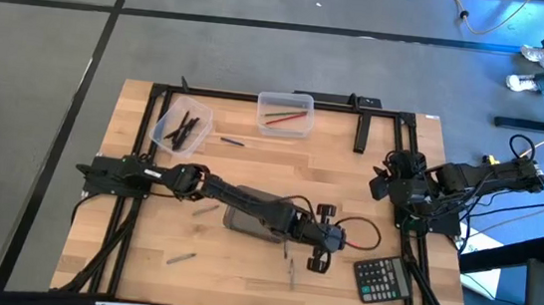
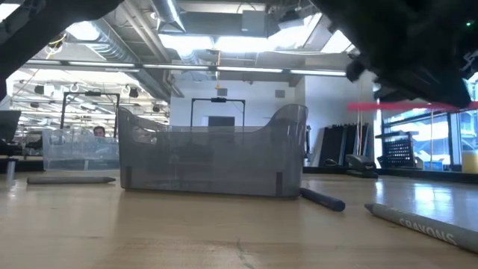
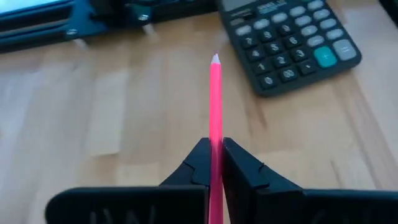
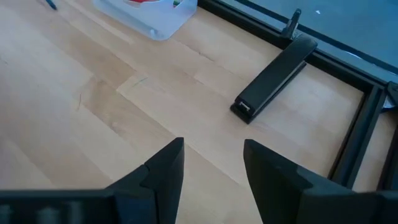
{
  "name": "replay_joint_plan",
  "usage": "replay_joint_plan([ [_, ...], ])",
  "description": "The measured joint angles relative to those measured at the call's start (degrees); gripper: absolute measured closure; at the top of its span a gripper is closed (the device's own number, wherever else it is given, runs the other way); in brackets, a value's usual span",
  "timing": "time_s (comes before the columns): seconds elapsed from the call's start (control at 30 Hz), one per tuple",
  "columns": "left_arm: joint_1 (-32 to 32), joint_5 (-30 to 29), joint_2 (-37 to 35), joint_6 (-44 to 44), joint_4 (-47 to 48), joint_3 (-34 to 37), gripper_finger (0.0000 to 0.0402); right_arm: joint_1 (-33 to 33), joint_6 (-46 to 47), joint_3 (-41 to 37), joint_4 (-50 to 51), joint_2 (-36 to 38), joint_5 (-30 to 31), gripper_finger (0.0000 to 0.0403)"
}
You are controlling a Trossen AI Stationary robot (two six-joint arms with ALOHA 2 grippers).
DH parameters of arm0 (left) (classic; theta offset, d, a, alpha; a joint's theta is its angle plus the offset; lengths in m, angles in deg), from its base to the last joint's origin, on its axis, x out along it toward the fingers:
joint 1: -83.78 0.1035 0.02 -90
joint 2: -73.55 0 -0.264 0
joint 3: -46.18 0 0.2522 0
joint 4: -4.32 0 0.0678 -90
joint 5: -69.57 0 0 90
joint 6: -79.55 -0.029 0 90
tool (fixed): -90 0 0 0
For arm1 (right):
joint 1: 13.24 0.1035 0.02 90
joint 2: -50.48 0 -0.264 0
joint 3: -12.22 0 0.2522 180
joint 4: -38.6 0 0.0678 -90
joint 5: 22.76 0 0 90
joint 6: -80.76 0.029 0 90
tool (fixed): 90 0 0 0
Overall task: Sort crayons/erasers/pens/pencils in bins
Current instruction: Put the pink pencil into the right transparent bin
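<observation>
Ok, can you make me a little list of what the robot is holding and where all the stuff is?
left gripper: shut on the pink pencil, above the table near the calculator
right gripper: open, holding nothing, waiting at the table's right side
far bins: one holds dark sticks, one holds red and green ones
grey bin: middle of table
loose sticks: several lie on the table
</observation>
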Motion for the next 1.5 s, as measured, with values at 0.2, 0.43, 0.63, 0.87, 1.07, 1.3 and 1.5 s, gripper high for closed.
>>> replay_joint_plan([
  [0.2,1.7,-0.5,-3.6,-1.0,5.1,0.0,0.0389,0.0,3.0,0.0,0.6,0.0,2.7,0.0232],
  [0.43,5.3,-0.8,-6.7,-7.9,5.8,0.3,0.0396,0.0,4.1,0.0,1.0,0.0,5.8,0.0232],
  [0.63,10.7,4.9,-9.4,-8.9,10.9,2.6,0.0399,0.0,4.1,0.0,1.7,0.0,7.6,0.0232],
  [0.87,17.3,9.5,-12.9,-11.1,11.0,7.8,0.0399,0.0,4.3,0.0,1.7,0.7,8.3,0.0232],
  [1.07,23.4,12.8,-17.7,-13.5,10.8,15.1,0.0396,0.0,4.4,0.0,1.2,0.6,8.3,0.0232],
  [1.3,33.9,16.3,-24.6,-14.5,0.8,27.1,0.0397,0.0,5.9,0.0,1.5,0.6,8.3,0.0232],
  [1.5,43.1,19.2,-25.1,-21.1,-0.2,32.6,0.0392,0.0,6.9,0.0,1.5,-0.1,7.9,0.0232],
])
